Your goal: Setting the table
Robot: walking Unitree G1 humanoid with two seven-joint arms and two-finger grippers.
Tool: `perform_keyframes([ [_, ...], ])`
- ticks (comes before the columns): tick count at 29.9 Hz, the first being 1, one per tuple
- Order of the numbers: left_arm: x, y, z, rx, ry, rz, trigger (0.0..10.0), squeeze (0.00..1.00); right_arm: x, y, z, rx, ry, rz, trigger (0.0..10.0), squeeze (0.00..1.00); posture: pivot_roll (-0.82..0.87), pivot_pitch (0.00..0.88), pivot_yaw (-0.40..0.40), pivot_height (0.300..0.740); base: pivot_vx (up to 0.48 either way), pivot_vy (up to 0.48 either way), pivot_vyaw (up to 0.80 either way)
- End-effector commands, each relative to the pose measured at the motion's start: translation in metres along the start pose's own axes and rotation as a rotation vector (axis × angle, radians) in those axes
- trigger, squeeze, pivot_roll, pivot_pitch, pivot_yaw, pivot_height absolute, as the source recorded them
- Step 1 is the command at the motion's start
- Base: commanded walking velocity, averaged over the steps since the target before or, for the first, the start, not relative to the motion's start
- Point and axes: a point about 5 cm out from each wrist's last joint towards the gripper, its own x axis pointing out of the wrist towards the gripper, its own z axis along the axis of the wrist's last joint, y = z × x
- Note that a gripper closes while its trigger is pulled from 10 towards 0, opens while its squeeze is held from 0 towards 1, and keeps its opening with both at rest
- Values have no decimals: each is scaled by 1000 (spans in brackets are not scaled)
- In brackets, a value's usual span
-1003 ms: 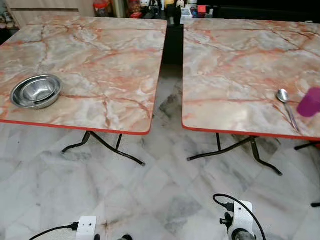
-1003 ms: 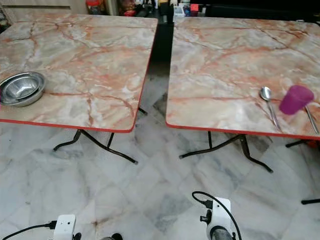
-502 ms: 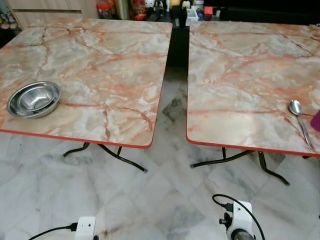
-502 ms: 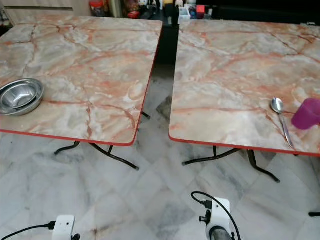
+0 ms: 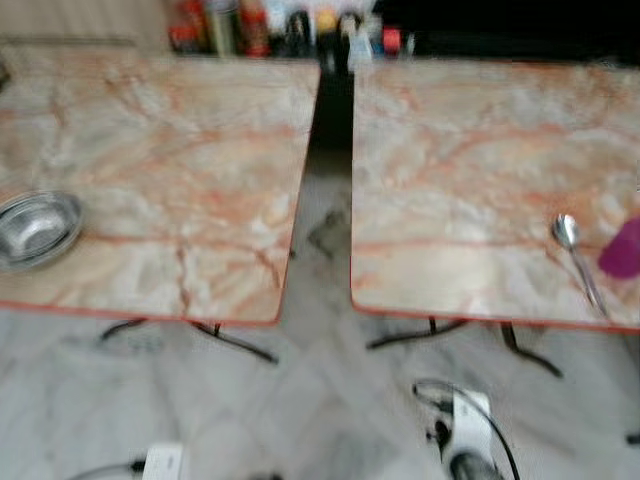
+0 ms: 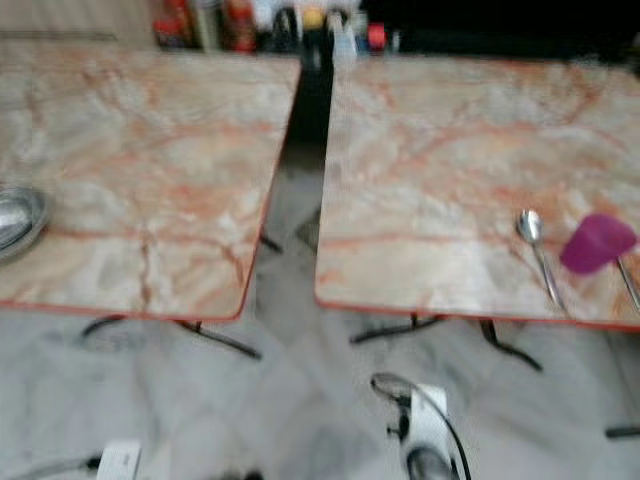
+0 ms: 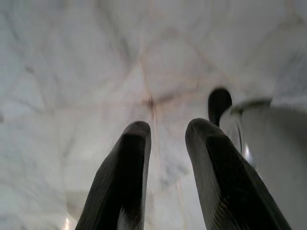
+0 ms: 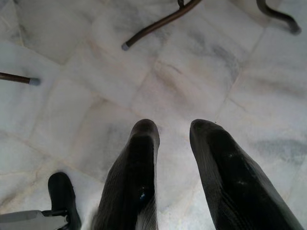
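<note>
Two marble benches are seen: a steel bowl [image 5: 35, 228] on the left bench [image 5: 170, 170]; a spoon [image 6: 537, 250] beside a purple cup [image 6: 595, 244] on the right bench [image 6: 450, 170]. Both grippers' fingers [image 7: 125, 182] [image 8: 139, 177] are held slightly parted, empty, over the floor.

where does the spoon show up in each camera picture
Left eye view: spoon near the front right of the right table, beside the purple cup.
Right eye view: same spoon, left of the cup.
Both wrist views: floor tiles, no spoon.
Shared landmark: the gap between the two tables.
</note>
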Motion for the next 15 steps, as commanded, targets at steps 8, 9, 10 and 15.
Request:
perform_keyframes([
  [8, -3, -8, -13, 33, 50, -16, 10000, 0, -1, -8, -5, -10, 15, -11, 10000, 0, -47, 177, -3, 740, 0, -68, 0],
  [9, -3, -8, -13, 27, 50, -16, 10000, 0, -1, -8, -5, -14, 12, -11, 10000, 0, -47, 179, -3, 740, 0, -270, 0],
  [10, -3, -8, -13, 27, 51, -16, 10000, 0, -1, -8, -5, -16, 12, -11, 10000, 0, -49, 182, -3, 740, 0, -270, 0],
  [15, -3, -8, -12, 25, 48, -15, 10000, 0, -1, -8, -5, -26, 20, -9, 10000, 0, -58, 190, 0, 740, 0, -272, 0],
])
